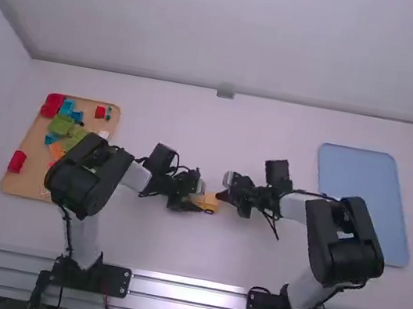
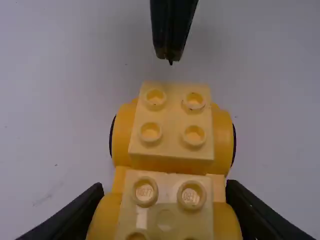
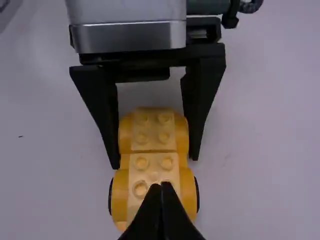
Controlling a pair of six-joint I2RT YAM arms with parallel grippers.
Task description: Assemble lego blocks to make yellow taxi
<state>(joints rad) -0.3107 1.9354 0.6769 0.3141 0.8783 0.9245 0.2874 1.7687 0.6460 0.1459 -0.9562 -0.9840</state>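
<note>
on the white surface (image 1: 206, 253), the left end effector (image 1: 195, 200) pinches the yellow taxi (image 2: 172, 140) at one end; the right end effector (image 1: 220, 196), tips pressed together, is near the taxi's other end.

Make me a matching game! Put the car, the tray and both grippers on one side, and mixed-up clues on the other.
1. Car
2. Tray
3. Right gripper
4. Left gripper

A. Has a finger on each side of the yellow blocks
B. Yellow, with round studs on top
C. Its fingers are together, with nothing between them
D. Flat and blue, on the right side of the table

Right pairs: 1-B, 2-D, 3-C, 4-A
</note>
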